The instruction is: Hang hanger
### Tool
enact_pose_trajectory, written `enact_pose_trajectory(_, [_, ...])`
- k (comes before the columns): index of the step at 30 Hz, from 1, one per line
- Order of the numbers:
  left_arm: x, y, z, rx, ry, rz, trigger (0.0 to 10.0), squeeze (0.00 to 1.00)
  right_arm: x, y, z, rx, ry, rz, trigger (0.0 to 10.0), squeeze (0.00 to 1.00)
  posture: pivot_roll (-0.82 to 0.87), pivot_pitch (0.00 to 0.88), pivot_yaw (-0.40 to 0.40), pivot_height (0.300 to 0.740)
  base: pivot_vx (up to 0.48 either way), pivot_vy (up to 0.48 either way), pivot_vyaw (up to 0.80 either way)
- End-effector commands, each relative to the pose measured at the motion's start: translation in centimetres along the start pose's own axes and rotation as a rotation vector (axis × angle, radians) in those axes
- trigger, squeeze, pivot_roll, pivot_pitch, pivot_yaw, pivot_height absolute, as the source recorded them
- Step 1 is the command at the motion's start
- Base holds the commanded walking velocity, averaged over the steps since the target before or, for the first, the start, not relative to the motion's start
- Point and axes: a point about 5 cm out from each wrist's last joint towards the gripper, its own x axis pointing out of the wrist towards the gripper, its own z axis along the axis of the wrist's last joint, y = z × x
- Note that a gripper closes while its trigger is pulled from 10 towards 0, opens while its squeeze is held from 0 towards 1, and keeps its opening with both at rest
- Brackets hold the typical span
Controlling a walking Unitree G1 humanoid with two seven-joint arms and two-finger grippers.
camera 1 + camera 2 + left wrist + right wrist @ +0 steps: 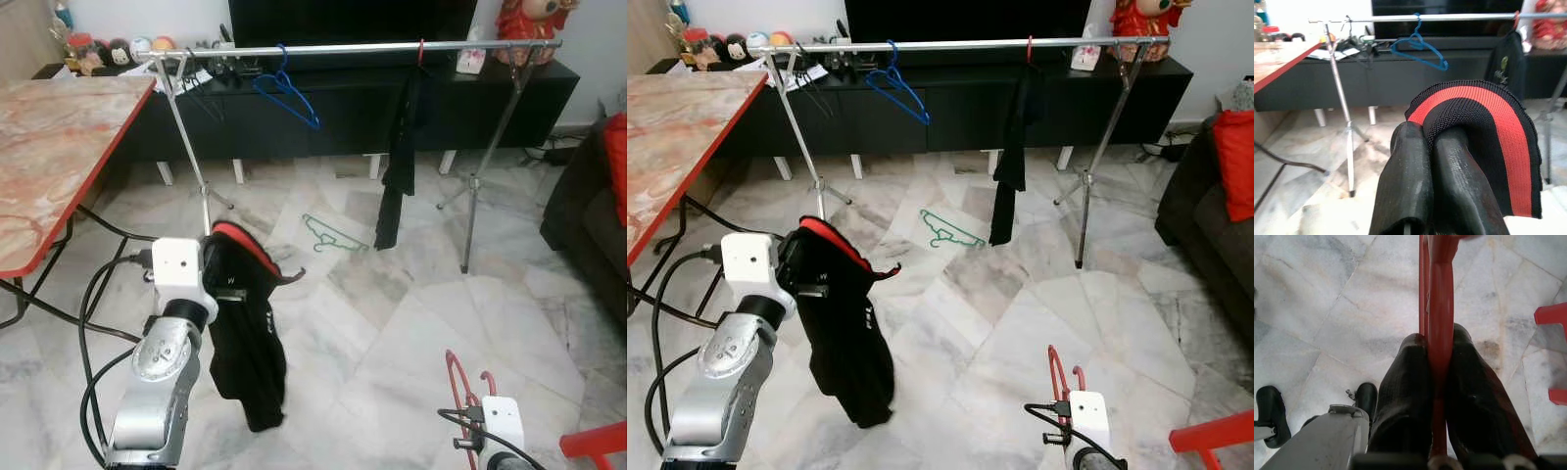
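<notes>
My left gripper (1432,142) is shut on the red-trimmed collar of a black garment (245,333), which hangs down from it at the lower left. In the left wrist view the collar (1484,112) drapes over the fingers (1405,171). My right gripper (1436,357) is shut on a red hanger (1440,293), held low at the lower right; its hook (457,377) rises above the wrist. Ahead stands a silver clothes rail (353,47) carrying a blue hanger (289,93) and a black garment on a red hanger (397,166). A green hanger (331,235) lies on the marble floor under the rail.
A marble-topped table with a red edge (59,147) stands on the left. A black TV cabinet (333,108) runs behind the rail. A dark sofa (598,206) is on the right, and a red stool corner (593,443) sits at the lower right. Black cables (93,294) trail near the left arm.
</notes>
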Motion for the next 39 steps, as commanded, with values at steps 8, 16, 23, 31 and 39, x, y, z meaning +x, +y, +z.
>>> enact_pose_trajectory(8, [-1.5,2.3,0.4,0.061,0.005,0.079,10.0,0.0,0.0,-0.6,0.3,-0.023,0.01,0.011,10.0,0.0,-0.04,0.083,-0.027,0.74,0.0,0.0,0.0])
enact_pose_trajectory(16, [-0.9,1.3,0.5,0.01,0.006,0.069,10.0,0.0,0.1,-0.6,0.5,-0.11,0.043,0.026,10.0,0.0,-0.05,0.09,-0.024,0.74,0.0,0.03,0.0])
enact_pose_trajectory(23, [-0.9,1.4,0.5,-0.004,0.013,0.07,10.0,0.0,0.1,-0.6,0.6,-0.131,0.049,0.031,10.0,0.0,-0.05,0.094,-0.021,0.74,0.0,0.19,0.24])
enact_pose_trajectory(31, [-0.8,1.1,0.7,-0.014,0.015,0.048,10.0,0.0,0.1,-0.3,0.5,-0.073,0.041,0.045,10.0,0.0,-0.05,0.102,-0.015,0.74,0.0,0.328,0.16])
enact_pose_trajectory(39, [-0.8,0.6,0.6,-0.023,0.023,0.026,10.0,0.0,0.1,0.0,0.4,-0.057,0.043,0.06,10.0,0.0,-0.05,0.098,-0.01,0.74,0.0,0.461,0.0])
